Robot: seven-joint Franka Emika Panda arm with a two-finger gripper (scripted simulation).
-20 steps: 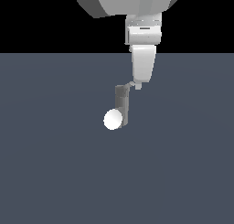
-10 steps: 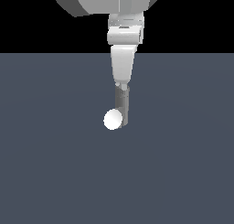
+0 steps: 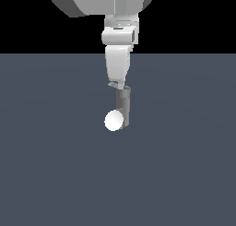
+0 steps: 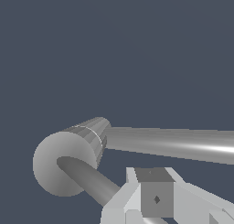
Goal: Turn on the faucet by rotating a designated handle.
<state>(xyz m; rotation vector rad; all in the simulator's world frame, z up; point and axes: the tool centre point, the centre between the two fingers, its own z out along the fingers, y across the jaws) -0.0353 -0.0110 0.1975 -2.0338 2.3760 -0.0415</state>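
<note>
The faucet (image 3: 123,107) is a small grey upright column in the middle of the exterior view. The white round shape near its base is the end of its spout, pointing at the camera. My gripper (image 3: 119,85) hangs straight down with its tip at the column's top, touching or nearly touching the short grey handle (image 3: 112,85) that sticks out there. No gap shows between the fingers. In the wrist view the faucet's round cap (image 4: 59,166) faces the camera, and the handle (image 4: 87,179) runs from it under my gripper (image 4: 155,200). Another long grey bar (image 4: 173,143) leads away from the cap.
A flat dark grey floor (image 3: 184,174) spreads all around the faucet. The arm's large white body (image 3: 106,3) fills the top of the exterior view above the gripper.
My arm has moved toward the exterior view's left, bringing the gripper from beside the column's top to right over it. The faucet's column and spout have not visibly moved, but its handle has swung from the right to the left.
</note>
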